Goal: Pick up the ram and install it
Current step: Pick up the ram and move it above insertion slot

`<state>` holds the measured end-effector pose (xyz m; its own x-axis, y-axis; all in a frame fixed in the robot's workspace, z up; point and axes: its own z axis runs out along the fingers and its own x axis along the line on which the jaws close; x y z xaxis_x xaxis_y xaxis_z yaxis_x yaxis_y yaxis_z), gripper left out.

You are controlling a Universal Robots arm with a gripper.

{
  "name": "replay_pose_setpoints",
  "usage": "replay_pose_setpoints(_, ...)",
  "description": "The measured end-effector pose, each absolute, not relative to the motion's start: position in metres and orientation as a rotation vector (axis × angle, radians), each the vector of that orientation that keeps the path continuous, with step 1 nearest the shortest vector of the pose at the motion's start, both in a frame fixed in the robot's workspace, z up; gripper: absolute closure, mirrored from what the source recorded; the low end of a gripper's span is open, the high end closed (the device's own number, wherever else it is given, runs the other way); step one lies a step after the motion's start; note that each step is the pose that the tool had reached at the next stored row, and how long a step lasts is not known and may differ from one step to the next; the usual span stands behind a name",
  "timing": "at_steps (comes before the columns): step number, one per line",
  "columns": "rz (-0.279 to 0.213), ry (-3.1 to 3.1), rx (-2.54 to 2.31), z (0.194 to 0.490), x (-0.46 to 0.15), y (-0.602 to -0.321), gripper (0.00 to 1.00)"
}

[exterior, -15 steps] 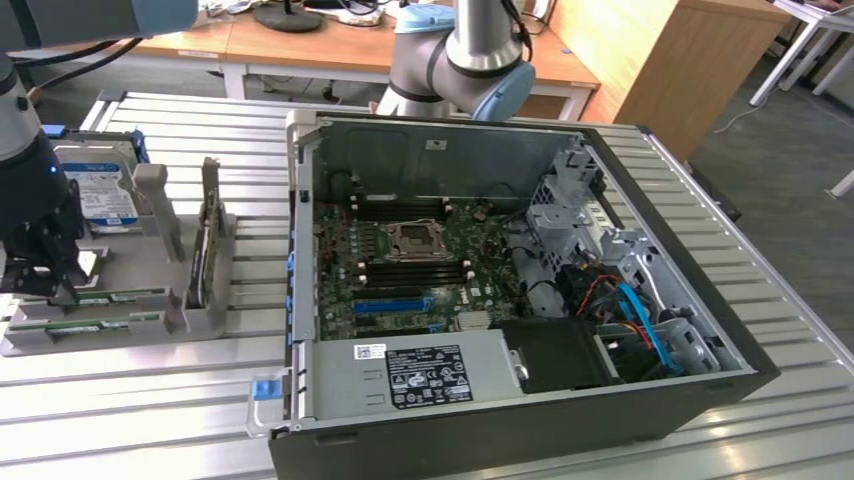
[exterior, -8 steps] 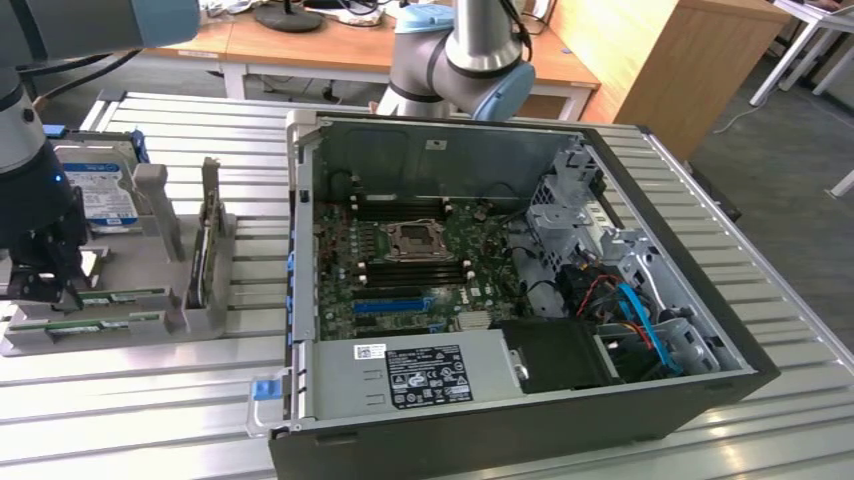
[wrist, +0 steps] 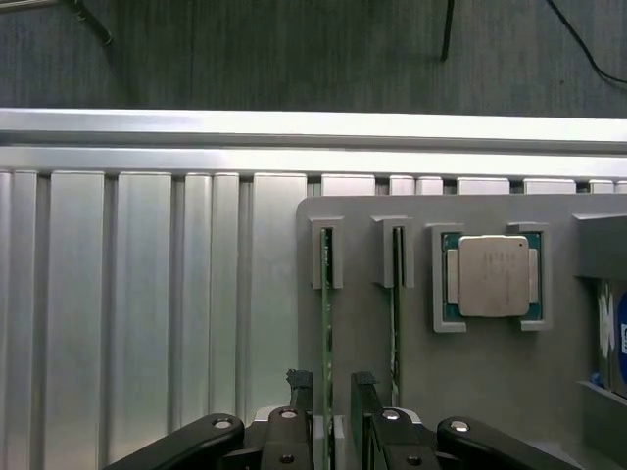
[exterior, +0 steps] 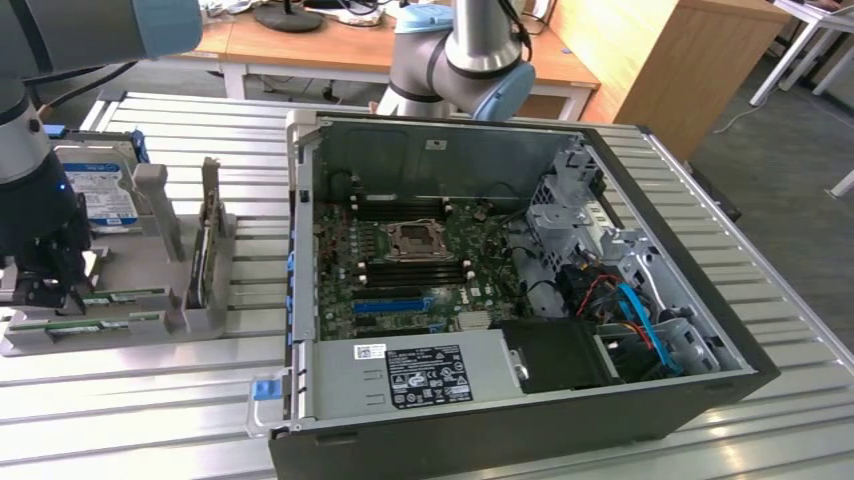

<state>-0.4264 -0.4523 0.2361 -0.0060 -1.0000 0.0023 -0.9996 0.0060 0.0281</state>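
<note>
Two green ram sticks stand on edge in the slots of a grey holder [wrist: 372, 323]. My gripper [wrist: 328, 377] is low over the outer ram [wrist: 326, 323], with one dark finger on each side of it and a small gap to either finger, so it stands open and holds nothing. The second ram [wrist: 396, 323] stands one slot over. In the exterior view the gripper [exterior: 48, 285] hangs over the holder [exterior: 200, 315] at the left of the table, where the ram [exterior: 80, 323] shows as a green strip. The open computer case [exterior: 667, 230] lies to the exterior view's right, its motherboard [exterior: 414, 250] exposed.
A processor chip [wrist: 490, 276] sits in the holder beside the rams. A hard drive [exterior: 100, 195] and a dark upright card [exterior: 207, 250] also stand on the holder. The table is ribbed metal [exterior: 134, 390]. A second arm's base [exterior: 461, 60] rises behind the case.
</note>
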Motion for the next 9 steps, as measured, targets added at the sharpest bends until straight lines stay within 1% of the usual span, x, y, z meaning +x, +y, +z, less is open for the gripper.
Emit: replay_pose_setpoints(9,-0.029,-2.213,2.2,0.2282,-0.4264,-0.4524,0.7)
